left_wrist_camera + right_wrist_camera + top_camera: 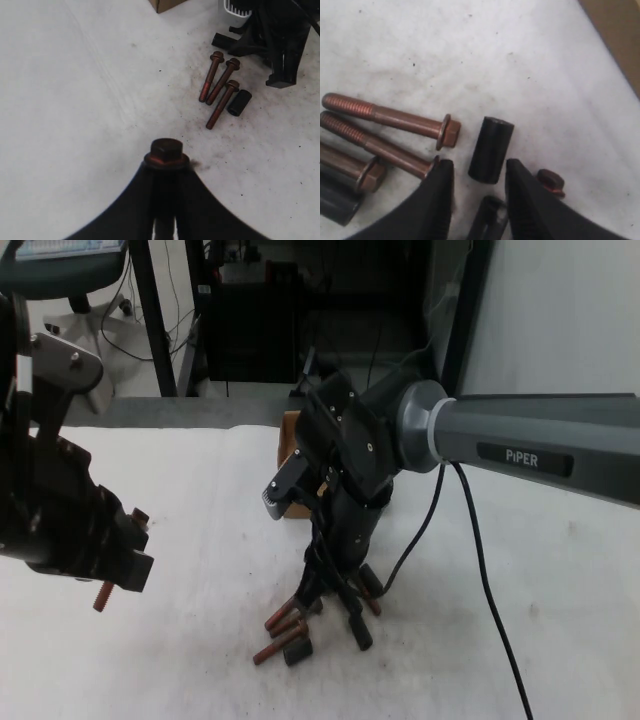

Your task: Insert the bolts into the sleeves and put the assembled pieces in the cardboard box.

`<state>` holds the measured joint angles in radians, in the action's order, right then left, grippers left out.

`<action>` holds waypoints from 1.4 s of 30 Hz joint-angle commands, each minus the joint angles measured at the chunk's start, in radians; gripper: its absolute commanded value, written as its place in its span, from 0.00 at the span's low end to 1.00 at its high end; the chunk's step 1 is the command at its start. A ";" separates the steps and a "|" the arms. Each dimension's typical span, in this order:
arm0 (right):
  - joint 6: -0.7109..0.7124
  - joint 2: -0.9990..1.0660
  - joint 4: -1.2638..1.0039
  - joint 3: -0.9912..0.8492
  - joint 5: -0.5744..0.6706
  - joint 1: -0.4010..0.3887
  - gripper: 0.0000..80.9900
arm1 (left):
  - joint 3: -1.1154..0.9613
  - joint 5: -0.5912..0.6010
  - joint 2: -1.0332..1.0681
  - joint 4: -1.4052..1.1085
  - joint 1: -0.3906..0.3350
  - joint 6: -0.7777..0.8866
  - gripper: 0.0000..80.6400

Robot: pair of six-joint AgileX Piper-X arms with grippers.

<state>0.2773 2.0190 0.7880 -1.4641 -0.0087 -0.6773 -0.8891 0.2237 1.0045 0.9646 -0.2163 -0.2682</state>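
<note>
Nearest, loose bolts are lying on the table by the right end effector, whose fingers are standing open on either side of a black sleeve lying flat. It should be closing squarely on the sleeve's middle, leaving the bore free. The left end effector is gripping a bolt just under its head, hovering well apart. Farther back, the cardboard box is sitting on the table. White lettering is showing on the right arm; I am leaving it unread.

Left claw gripping bolt, three loose bolts, black sleeve beside them
</note>
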 commanded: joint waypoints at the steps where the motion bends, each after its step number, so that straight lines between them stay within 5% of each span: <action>1: 0.008 -0.007 -0.048 -0.008 -0.016 0.000 0.43 | -0.002 0.002 -0.001 -0.011 0.003 0.007 0.00; 12: 0.003 0.009 -0.048 -0.008 -0.046 0.000 0.43 | -0.002 0.002 -0.001 -0.011 0.003 0.007 0.00; 24: -0.155 0.013 -0.039 -0.008 -0.046 0.017 0.43 | -0.002 0.002 -0.001 -0.011 0.003 0.007 0.00; 42: -0.151 0.071 -0.022 -0.008 0.000 0.012 0.42 | -0.002 0.002 -0.001 -0.011 0.003 0.007 0.00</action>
<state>0.1274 2.0812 0.7525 -1.4687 -0.0171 -0.6635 -0.8891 0.2237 1.0045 0.9646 -0.2163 -0.2682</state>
